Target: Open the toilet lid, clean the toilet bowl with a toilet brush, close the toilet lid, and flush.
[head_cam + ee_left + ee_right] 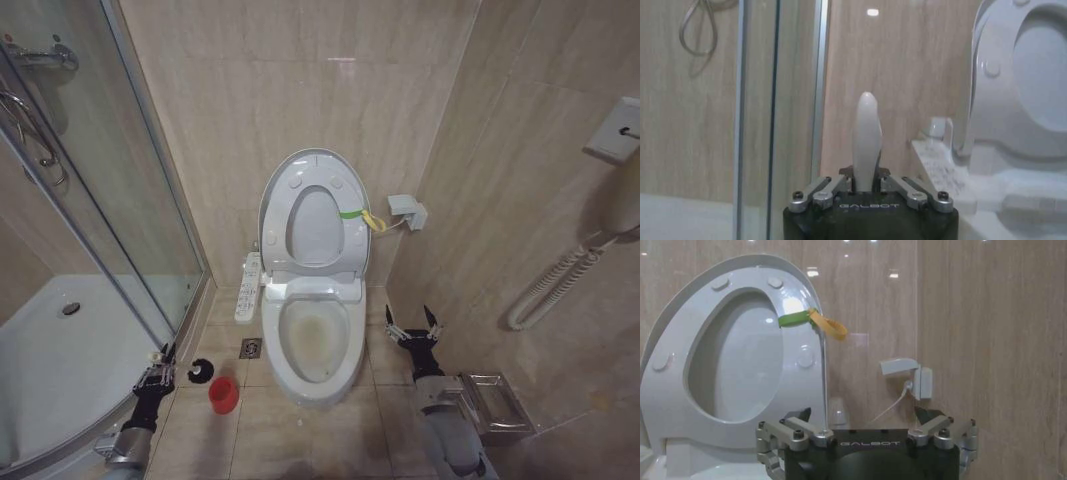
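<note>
The toilet lid [316,228] [733,365] stands upright against the back wall with the white seat ring raised against it; a green strap and a yellow loop [375,221] hang at its edge. Below it the toilet bowl [318,340] lies open, with a brownish stain inside. My left gripper [160,362] [867,182] hovers low at the bowl's left, shut on the pale handle [867,130] of the toilet brush, whose black head [201,369] hangs just above the red holder [223,395]. My right gripper [413,322] [865,415] is open at the bowl's right, holding nothing.
A glass shower enclosure [100,200] and its white tray [60,350] close off the left. A control panel [248,288] sticks out on the toilet's left, near a floor drain [250,348]. On the right are a wall box [407,210], a coiled hose [550,290] and a metal rack [490,400].
</note>
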Tool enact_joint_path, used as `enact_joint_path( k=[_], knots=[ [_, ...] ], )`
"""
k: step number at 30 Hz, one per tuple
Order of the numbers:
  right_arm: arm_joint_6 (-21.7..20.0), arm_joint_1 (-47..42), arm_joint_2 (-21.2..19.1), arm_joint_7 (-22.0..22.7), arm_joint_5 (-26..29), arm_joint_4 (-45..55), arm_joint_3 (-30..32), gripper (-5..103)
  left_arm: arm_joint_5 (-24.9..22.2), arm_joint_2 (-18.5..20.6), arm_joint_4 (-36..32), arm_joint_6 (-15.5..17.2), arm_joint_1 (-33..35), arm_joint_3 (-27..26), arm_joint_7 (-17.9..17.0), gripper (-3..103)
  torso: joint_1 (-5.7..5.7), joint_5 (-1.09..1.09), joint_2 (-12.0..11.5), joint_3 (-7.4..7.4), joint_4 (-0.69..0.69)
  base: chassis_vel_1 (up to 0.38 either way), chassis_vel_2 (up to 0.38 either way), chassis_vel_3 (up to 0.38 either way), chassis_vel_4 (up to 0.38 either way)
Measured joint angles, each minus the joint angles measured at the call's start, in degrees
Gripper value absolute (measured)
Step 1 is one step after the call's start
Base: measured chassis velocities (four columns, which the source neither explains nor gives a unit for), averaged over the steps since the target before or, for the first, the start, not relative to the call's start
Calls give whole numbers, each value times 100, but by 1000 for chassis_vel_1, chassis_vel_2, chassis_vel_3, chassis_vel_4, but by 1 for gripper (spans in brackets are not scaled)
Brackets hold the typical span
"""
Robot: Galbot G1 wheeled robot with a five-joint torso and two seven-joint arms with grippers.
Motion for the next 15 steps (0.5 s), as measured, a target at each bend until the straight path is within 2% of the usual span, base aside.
enact_joint_path(
  k=[8, 15],
  knots=[
    [0, 0, 0, 0, 0, 0, 0, 100, -95, -50, 752, -74, -483, 343, 116, 18, 0, 0, 0, 0, 0, 0, 0, 0, 0],
    [0, 0, 0, 0, 0, 0, 0, 100, -260, -109, 1496, -196, -1034, 564, 370, 18, 0, 0, 0, 0, -1, 0, 0, 0, 0]
  ],
)
